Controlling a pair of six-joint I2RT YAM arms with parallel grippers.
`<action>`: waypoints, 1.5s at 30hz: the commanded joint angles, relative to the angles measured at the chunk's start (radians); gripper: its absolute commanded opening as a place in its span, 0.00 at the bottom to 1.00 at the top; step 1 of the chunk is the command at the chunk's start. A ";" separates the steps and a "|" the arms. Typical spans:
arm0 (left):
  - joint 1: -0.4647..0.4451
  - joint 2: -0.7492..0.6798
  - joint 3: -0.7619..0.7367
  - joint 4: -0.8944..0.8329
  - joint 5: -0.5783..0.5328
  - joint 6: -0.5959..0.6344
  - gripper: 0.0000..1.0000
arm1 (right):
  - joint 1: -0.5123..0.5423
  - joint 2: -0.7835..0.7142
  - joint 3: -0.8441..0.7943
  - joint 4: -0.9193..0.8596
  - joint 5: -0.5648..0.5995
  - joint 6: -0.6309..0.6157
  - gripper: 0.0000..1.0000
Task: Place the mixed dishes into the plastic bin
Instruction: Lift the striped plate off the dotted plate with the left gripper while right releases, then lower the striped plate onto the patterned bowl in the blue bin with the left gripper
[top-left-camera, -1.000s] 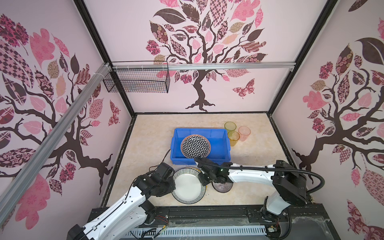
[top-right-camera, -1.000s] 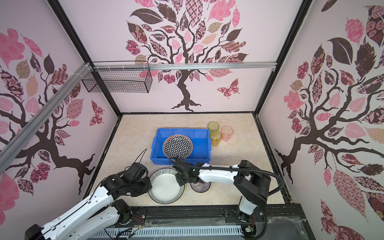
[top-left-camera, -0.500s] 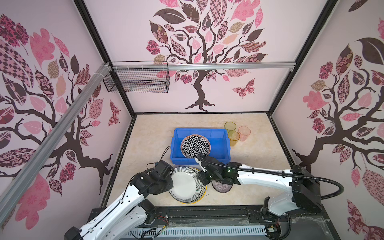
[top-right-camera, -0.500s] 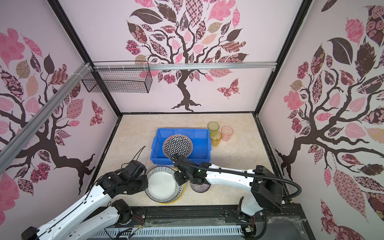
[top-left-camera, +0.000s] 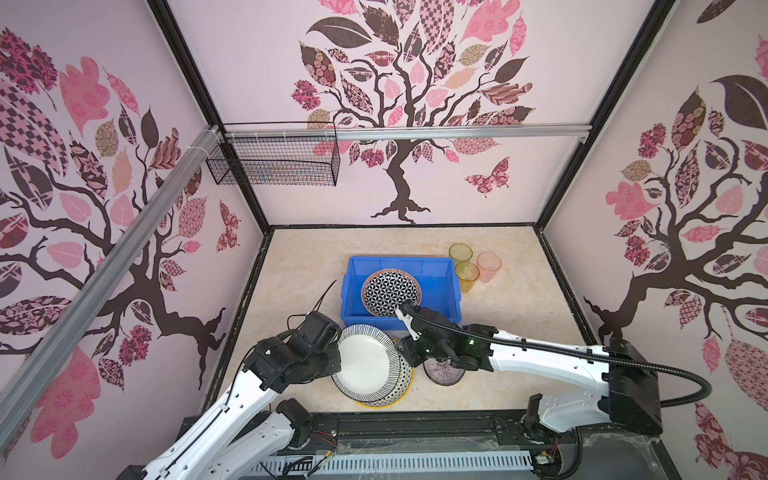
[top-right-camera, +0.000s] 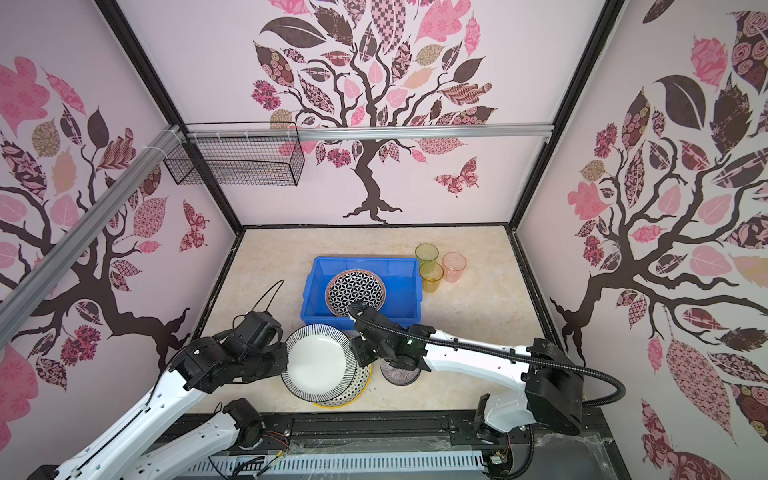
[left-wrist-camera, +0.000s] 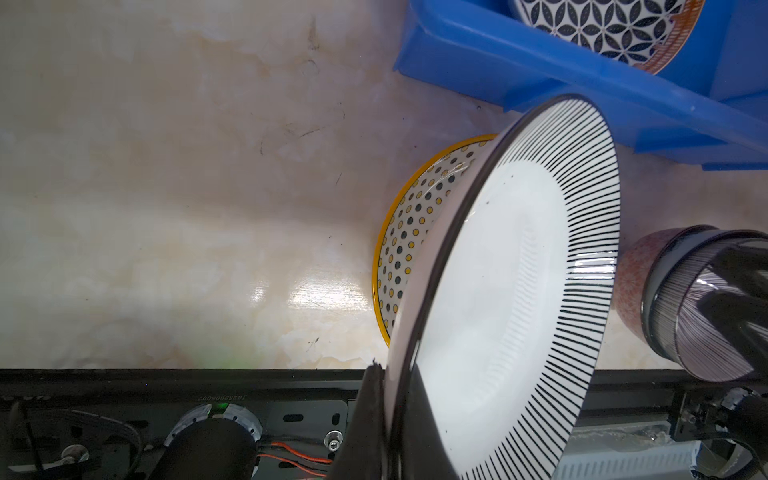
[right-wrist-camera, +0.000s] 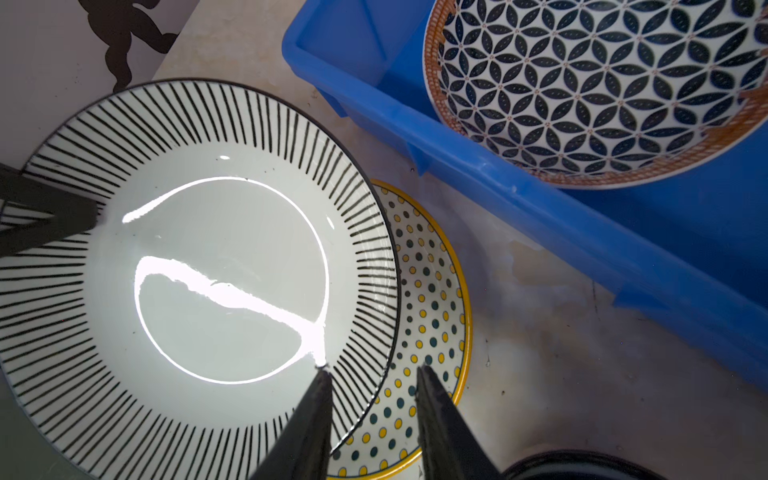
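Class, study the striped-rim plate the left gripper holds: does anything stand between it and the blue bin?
Nothing visible lies between the striped-rim plate and the blue bin; only its near wall must be cleared. Inside, the geometric plate fills the middle. The open right gripper straddles the held plate's rim.

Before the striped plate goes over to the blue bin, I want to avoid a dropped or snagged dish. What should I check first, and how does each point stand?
1. Left gripper holding the striped plate: ok, its jaws are shut on the rim.
2. Right gripper out of the way: not ok, its jaws stand open astride the plate's opposite rim.
3. Striped plate free of the dotted plate beneath: cannot tell. It is tilted up, but whether the two touch does not show.
4. Room in the blue bin: ok, only the geometric plate lies in it.
5. Plate high enough to pass the bin's near wall: cannot tell.
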 joint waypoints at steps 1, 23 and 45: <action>0.002 0.005 0.096 0.046 -0.017 0.030 0.00 | 0.003 -0.063 -0.014 -0.008 0.042 0.016 0.37; 0.122 0.246 0.342 0.263 0.006 0.163 0.00 | 0.003 -0.329 -0.153 0.020 0.247 0.037 0.41; 0.204 0.695 0.591 0.487 0.063 0.224 0.00 | 0.001 -0.373 -0.176 -0.012 0.356 0.000 0.45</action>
